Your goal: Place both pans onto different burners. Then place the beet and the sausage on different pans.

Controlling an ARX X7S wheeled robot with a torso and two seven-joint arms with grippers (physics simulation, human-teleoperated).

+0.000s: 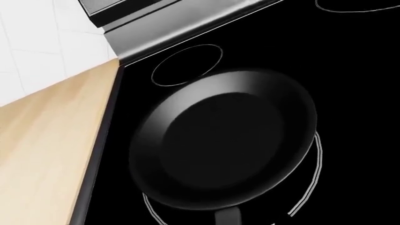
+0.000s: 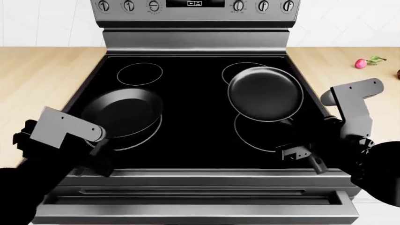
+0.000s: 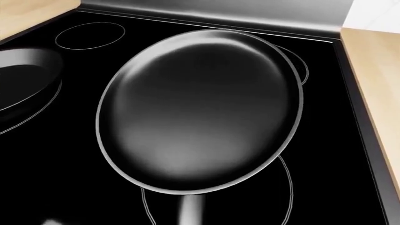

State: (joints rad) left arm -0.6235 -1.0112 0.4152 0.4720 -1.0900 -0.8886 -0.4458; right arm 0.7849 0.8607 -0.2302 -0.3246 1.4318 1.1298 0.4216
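Observation:
The larger, deeper pan point(image 2: 122, 111) point(image 1: 225, 140) lies over the front-left burner point(image 2: 140, 143), shifted toward the ring's far left. Its handle point(image 1: 228, 216) runs straight into my left gripper point(image 2: 93, 157), which is shut on it; the fingers are hidden under the wrist. The smaller pan point(image 2: 265, 93) point(image 3: 200, 108) hangs between the back-right burner point(image 2: 231, 70) and the front-right burner point(image 2: 250, 140). My right gripper point(image 2: 303, 154) is shut on its handle point(image 3: 190, 211). The beet point(image 2: 360, 63) lies on the right counter. The sausage point(image 2: 398, 73) shows only as a dark sliver at the frame edge.
A back-left burner point(image 2: 139, 73) is bare. Wooden counters point(image 2: 37, 75) flank the cooktop on both sides. The stove's control panel with knobs point(image 2: 194, 5) rises behind it, and the oven door handle point(image 2: 194, 191) runs along the front.

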